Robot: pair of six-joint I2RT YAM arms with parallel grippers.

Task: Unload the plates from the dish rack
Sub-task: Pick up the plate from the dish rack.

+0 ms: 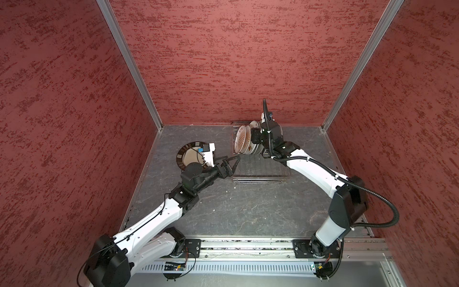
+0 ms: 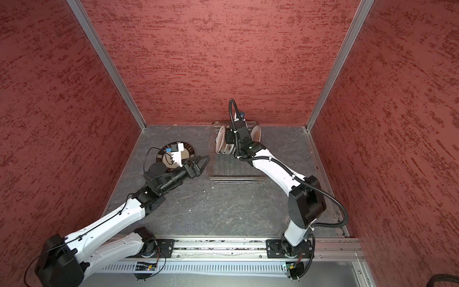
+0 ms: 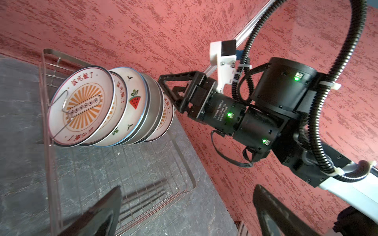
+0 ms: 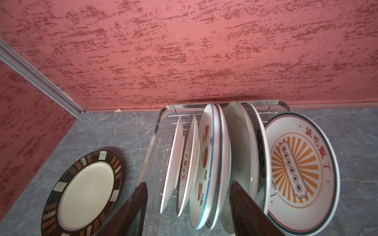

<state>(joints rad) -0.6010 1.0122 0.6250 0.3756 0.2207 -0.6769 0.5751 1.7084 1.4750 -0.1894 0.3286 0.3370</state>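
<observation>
The dish rack (image 1: 260, 171) (image 2: 236, 174) (image 4: 184, 107) stands at the back of the table, with several plates (image 1: 242, 139) (image 2: 221, 139) upright in its far end. Among them are an orange-sunburst plate (image 3: 81, 108) (image 4: 296, 173), a watermelon-printed plate (image 3: 133, 102) (image 4: 204, 163) and a grey plate (image 4: 239, 153). My right gripper (image 1: 254, 138) (image 2: 229, 139) (image 4: 188, 183) hangs over this row, jaws apart, straddling several plates. One finger stands free of the leftmost plate. A brown-rimmed beige plate (image 1: 182, 152) (image 4: 86, 192) lies flat left of the rack. My left gripper (image 1: 233, 159) (image 2: 203, 159) (image 3: 187, 190) is open and empty over the rack's left edge.
Red textured walls close in the back and both sides, and the rack stands close to the back wall (image 4: 184, 61). The near half of the rack's wire base (image 3: 122, 173) holds nothing. The grey tabletop (image 1: 248, 211) stretches in front toward the arms' base rail.
</observation>
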